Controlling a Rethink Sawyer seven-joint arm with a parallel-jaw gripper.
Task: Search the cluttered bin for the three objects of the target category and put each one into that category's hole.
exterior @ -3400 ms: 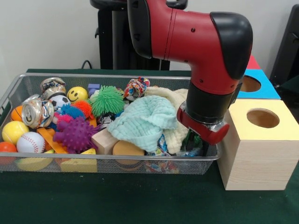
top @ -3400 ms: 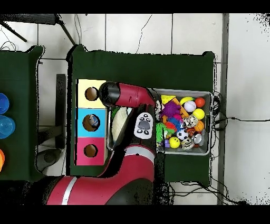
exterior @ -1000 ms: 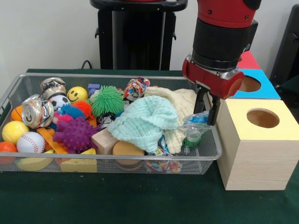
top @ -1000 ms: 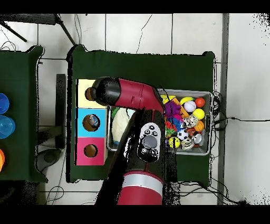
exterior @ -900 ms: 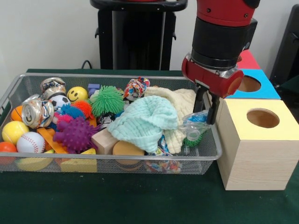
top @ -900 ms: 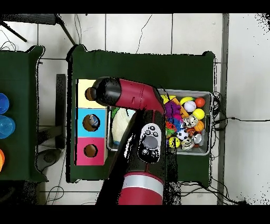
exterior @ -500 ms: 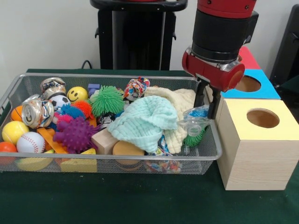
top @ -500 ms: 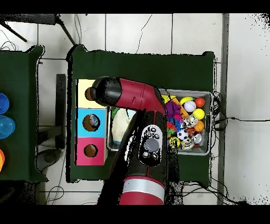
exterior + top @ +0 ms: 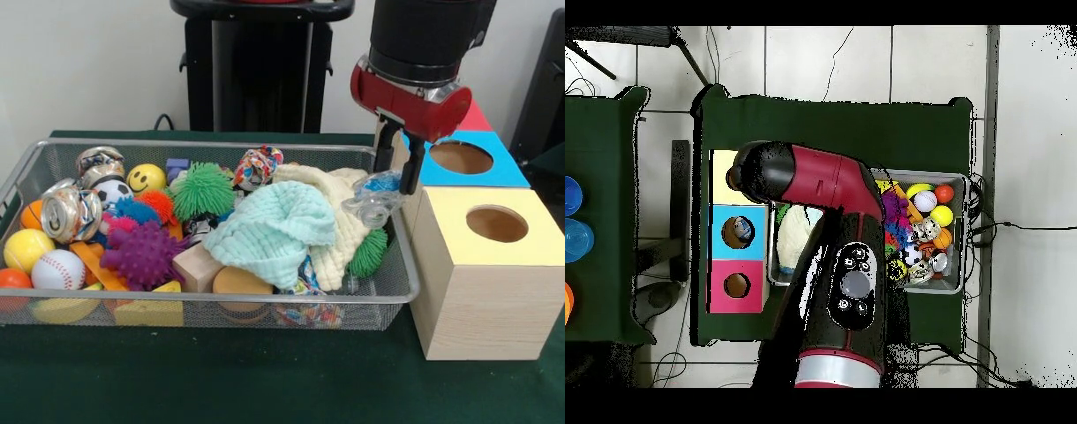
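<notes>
The silver wire-mesh bin [image 9: 132, 142] fills the left and middle of the front view, packed with balls, spiky toys, cans, blocks and cloths. My gripper [image 9: 394, 183] hangs above the bin's right end, next to the yellow-topped box [image 9: 512, 248]. It is shut on a crumpled clear plastic bottle [image 9: 373, 200] with a blue label, which is held clear of the clutter. In the overhead view my arm [image 9: 827, 210] covers the gripper and bottle, and only the bin's two ends show.
Three wooden boxes with round holes stand right of the bin: yellow top, blue top [image 9: 494, 168] and red top [image 9: 478, 117]. They also show in the overhead view: yellow [image 9: 725, 162], blue [image 9: 725, 212], red [image 9: 725, 298]. A mint cloth [image 9: 274, 225], a cream cloth [image 9: 340, 212] and a green spiky ball [image 9: 368, 251] lie below the gripper.
The gripper was down inside the bin's right end; it has risen with the crumpled bottle in its grip, uncovering a green spiky ball. The arm has swung upward.
</notes>
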